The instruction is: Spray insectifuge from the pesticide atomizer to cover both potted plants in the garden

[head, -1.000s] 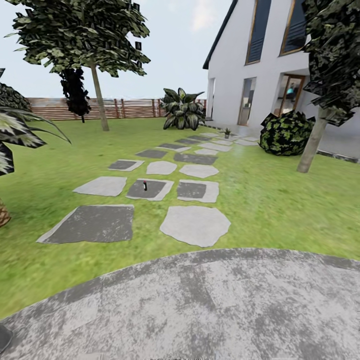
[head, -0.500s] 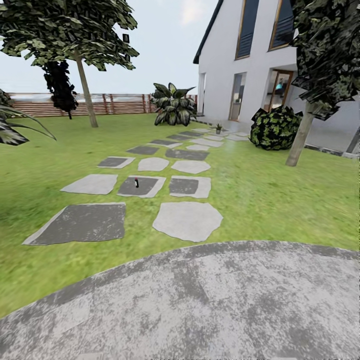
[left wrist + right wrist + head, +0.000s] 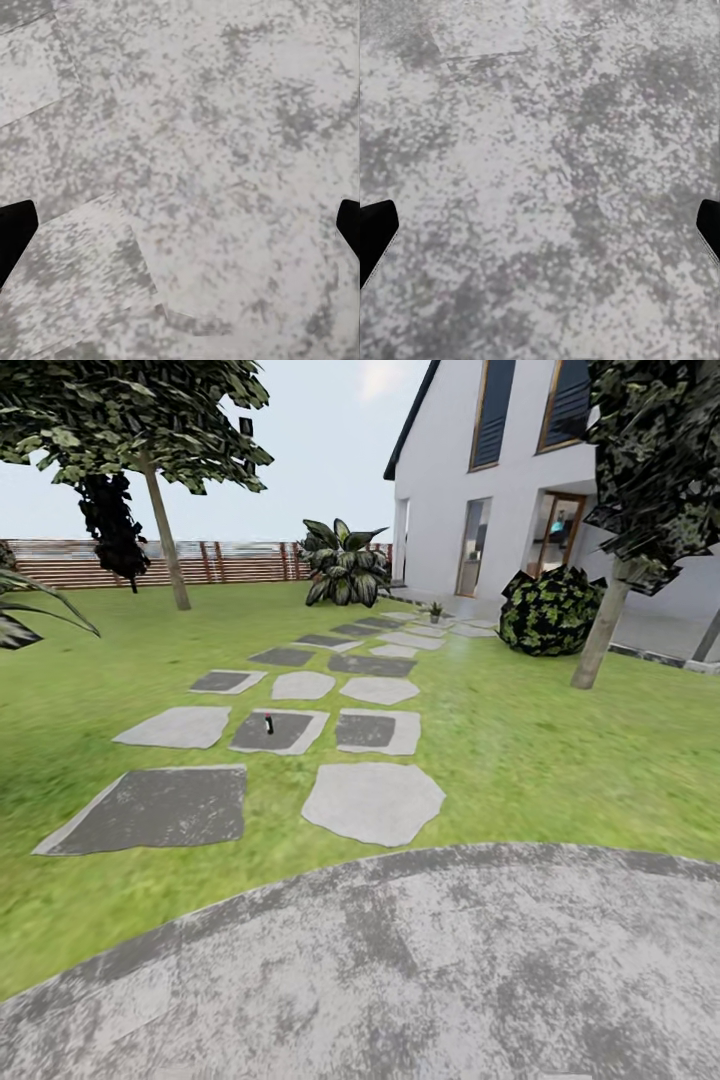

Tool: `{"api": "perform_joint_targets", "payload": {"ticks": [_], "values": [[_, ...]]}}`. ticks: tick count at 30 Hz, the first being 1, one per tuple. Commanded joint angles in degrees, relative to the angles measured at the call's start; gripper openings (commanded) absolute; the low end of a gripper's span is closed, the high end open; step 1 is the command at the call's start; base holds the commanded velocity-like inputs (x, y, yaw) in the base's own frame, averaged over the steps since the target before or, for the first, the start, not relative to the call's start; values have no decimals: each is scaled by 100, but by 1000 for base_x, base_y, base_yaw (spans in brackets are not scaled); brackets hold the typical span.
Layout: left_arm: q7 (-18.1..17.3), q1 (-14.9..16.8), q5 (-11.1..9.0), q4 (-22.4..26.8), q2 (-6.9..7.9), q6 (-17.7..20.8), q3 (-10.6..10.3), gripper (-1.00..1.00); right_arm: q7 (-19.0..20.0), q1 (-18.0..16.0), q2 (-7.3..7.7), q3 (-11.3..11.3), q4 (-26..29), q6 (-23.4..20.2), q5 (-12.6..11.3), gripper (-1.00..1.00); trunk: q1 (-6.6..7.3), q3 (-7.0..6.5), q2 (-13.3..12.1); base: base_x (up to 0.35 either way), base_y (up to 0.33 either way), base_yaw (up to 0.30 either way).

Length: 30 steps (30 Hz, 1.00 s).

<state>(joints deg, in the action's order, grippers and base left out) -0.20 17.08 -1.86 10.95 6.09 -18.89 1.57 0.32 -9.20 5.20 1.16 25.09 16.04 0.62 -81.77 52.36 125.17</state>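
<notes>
The view has swung slightly right; both fingers (image 3: 15,225) (image 3: 375,225) spread wide, empty, over the patio (image 3: 420,970).

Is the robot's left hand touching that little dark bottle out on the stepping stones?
Apart. In the head view the bottle stands far off on a stepping stone; the left wrist view shows the open left hand over bare paving.

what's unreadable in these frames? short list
- Small dark upright object on a stepping stone, head view: too small to tell whether it is the atomizer.
- Small potted plant by the house, head view: too far for leaf detail or any spray specks.
- Left hand, left wrist view: only dark fingertip corners at the picture edges over grey paving.
- Right hand, right wrist view: same, fingers cut off by the edges.
</notes>
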Motion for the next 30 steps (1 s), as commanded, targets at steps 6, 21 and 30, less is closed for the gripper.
{"api": "perform_joint_targets", "payload": {"ticks": [6,21,30], "values": [[-6,3,-16,-14,-3,-18,10,100,3,-3,-1,16,-4,22,3,100,-2,5,2,337,0,0],[-3,-3,-9,-14,-2,-18,10,100,-5,-3,-1,33,2,29,-22,100,-2,5,2,340,0,0],[-4,-4,-9,-14,6,-22,10,100,-1,-3,-1,49,4,24,-35,100,-2,5,2,340,0,0]]}}
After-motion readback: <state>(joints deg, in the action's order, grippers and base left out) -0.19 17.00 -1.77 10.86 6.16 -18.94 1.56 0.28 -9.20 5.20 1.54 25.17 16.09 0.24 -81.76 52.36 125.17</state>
